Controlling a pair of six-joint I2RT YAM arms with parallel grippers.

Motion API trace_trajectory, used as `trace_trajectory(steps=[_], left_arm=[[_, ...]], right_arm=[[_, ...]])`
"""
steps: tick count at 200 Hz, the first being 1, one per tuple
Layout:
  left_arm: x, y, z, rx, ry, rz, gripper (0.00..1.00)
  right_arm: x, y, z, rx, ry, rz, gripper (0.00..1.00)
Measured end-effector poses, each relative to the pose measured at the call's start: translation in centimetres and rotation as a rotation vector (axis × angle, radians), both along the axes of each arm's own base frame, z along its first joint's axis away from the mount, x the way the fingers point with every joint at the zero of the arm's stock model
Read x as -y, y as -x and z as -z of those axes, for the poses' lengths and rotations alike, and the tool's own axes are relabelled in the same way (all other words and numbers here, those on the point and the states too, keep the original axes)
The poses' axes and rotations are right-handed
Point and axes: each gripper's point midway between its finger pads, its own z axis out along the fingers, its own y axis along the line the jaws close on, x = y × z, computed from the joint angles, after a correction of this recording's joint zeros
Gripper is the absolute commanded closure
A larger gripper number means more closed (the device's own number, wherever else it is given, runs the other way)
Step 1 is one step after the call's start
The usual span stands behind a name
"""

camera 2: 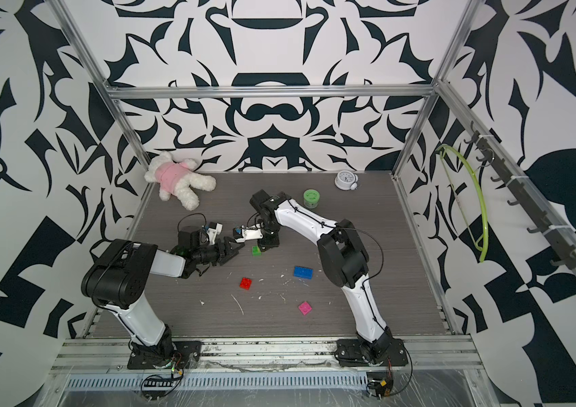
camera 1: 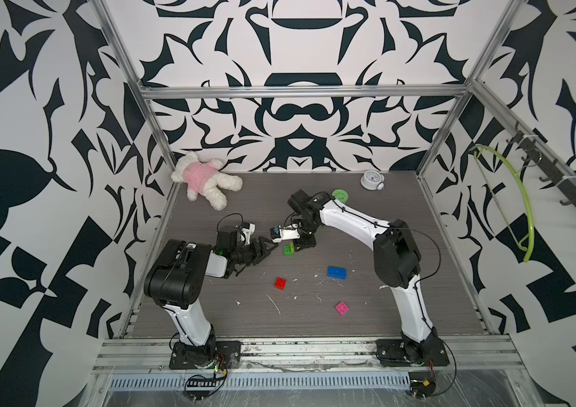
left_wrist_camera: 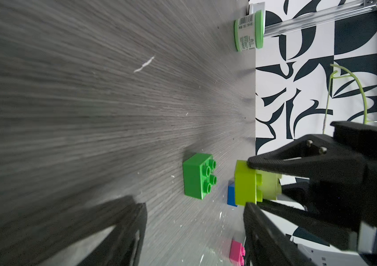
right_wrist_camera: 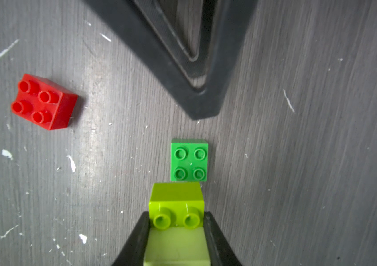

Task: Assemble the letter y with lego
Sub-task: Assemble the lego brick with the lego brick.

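Clamping lime bricks (right_wrist_camera: pixel 176 195), right gripper (right_wrist_camera: pixel 176 218) hovers just beside green brick (right_wrist_camera: pixel 189 160).

Blue brick (left_wrist_camera: pixel 230 195) mostly hidden behind lime bricks (left_wrist_camera: pixel 245 184).

Glossy plastic lime brick (right_wrist_camera: pixel 176 195), woodgrain tabletop (right_wrist_camera: pixel 321 161)

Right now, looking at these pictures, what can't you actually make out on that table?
- Blue brick: left wrist view, mostly hidden behind the lime bricks in the right pincer.
- Pink brick: same view, cut off by the picture's edge.
- Green tub: in a top view, partly behind the right arm.
- Clock: both top views, dial too small to read.
- Lime bricks: right wrist view, the rear one runs off the picture's edge.
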Motion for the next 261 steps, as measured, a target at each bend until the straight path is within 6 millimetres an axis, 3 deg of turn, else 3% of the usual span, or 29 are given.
trace_trajectory(steps=[116, 261], left_arm=[[2.6, 0.6, -0.6, 0.224, 0.097, 0.102, 0.33], [3.3, 0.2, -0.3, 0.220, 0.084, 0.085, 0.35]], right_arm=[[-0.5, -0.2, 1.3, -0.014, 0.017, -0.009, 0.66], [-0.7, -0.6, 1.5, -0.004, 0.023, -0.011, 0.67]])
